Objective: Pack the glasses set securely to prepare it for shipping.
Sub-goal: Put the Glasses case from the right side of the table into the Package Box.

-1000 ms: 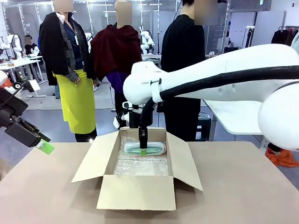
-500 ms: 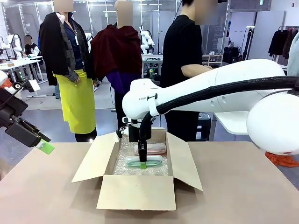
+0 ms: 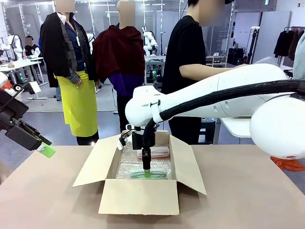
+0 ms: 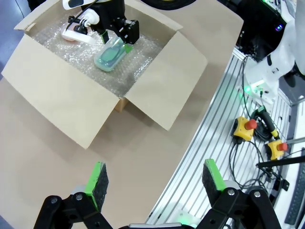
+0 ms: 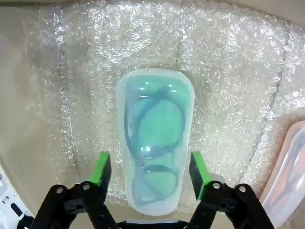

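Right wrist view: I noted right end effector (image 5: 148, 168) open, pads flanking green glasses (image 5: 153, 133) directly below on bubble wrap (image 5: 228, 71) in box (image 3: 138, 195). Long axis lay square to closing line. Pink-white case (image 5: 288, 176) lay just beside. Left end effector (image 4: 155, 179) open, well apart.

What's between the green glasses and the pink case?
Only bare bubble wrap, in the right wrist view, between the clear case of green glasses and the pale pink oblong case.
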`<state>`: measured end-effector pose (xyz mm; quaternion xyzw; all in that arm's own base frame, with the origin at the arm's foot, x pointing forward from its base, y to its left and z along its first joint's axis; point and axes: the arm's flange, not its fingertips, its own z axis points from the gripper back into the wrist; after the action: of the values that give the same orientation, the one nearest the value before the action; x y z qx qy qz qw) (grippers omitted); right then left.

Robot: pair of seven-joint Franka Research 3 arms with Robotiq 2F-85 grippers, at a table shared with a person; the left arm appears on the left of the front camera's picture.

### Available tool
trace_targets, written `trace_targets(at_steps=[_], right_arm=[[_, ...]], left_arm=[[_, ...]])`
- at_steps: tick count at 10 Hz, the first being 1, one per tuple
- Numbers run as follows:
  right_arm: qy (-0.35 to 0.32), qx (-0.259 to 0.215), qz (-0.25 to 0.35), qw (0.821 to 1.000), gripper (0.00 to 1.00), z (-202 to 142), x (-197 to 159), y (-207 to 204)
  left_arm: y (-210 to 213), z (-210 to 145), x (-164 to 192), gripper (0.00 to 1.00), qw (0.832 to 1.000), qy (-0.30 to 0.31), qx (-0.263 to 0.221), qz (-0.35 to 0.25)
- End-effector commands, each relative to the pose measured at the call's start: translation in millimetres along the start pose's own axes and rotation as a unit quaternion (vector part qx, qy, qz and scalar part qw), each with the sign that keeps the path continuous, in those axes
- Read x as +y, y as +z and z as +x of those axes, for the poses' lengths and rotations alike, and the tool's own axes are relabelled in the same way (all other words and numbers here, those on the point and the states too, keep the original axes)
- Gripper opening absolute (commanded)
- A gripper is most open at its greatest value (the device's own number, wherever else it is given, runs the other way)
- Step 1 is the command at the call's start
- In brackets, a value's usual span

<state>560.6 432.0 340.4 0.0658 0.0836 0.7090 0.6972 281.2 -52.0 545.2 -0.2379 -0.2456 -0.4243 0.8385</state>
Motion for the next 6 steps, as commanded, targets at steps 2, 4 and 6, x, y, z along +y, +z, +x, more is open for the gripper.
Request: trace_targets(at_steps=[2,4,6], right_arm=[[-0.021,-0.012,-0.005,1.0,1.0,-4.4,7.7,10.9],[-0.004,-0.002,-0.002,1.0,1.0,-2.6,-1.0,4.0],[-0.004,-0.002,-0.002,1.0,1.0,-2.6,-1.0,4.0]], left_arm=[[0.7,0.4,1.4,1.0,1.0,-0.01,-0.009,-0.009],[0.7,0.4,1.4,1.0,1.0,-0.01,-0.009,-0.009],[0.7,0.4,1.4,1.0,1.0,-0.01,-0.009,-0.009]])
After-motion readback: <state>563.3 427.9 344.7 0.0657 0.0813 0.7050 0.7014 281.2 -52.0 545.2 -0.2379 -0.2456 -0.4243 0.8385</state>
